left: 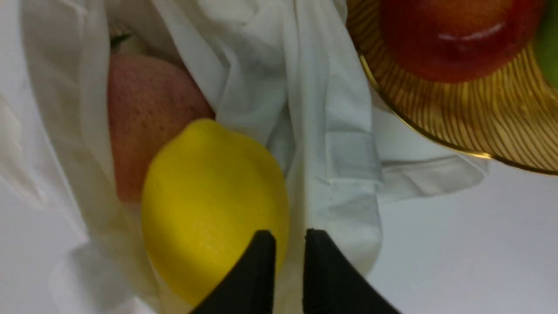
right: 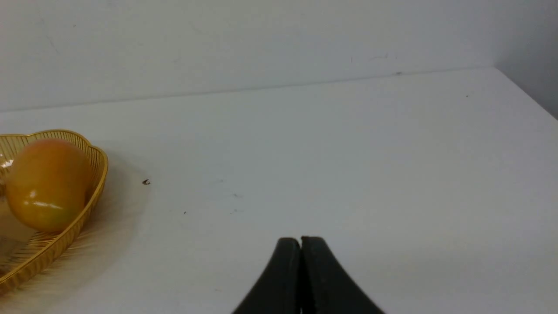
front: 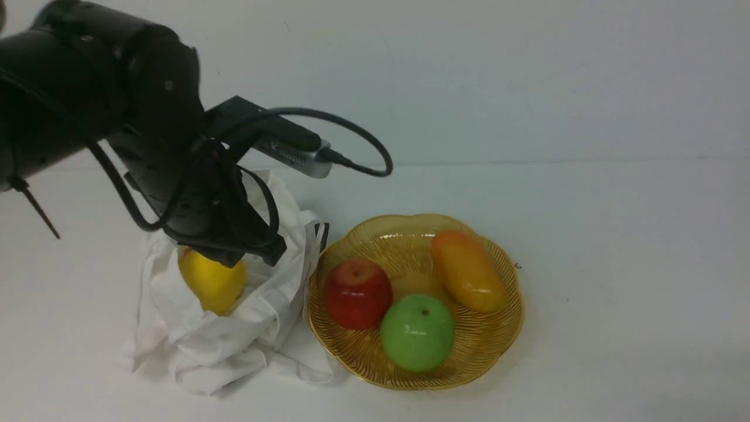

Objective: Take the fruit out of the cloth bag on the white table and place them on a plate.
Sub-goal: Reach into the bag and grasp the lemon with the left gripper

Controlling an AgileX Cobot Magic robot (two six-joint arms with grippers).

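The white surface is big, flat and smooth. A soft white cloth bag lies crumpled on it, on the left. Just beside the bag, on its right, sits a yellow see-through plate with a wavy rim. A tiny dark speck lies near the plate.

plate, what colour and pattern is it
The plate is amber-yellow with fine radial ribs; front view shows it best.

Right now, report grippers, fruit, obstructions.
Left gripper barely parted, empty, over bright yellow lemon. Right gripper shut, empty. Pale pink-orange peach beside lemon inside white cloth bag; cloth crowds both.
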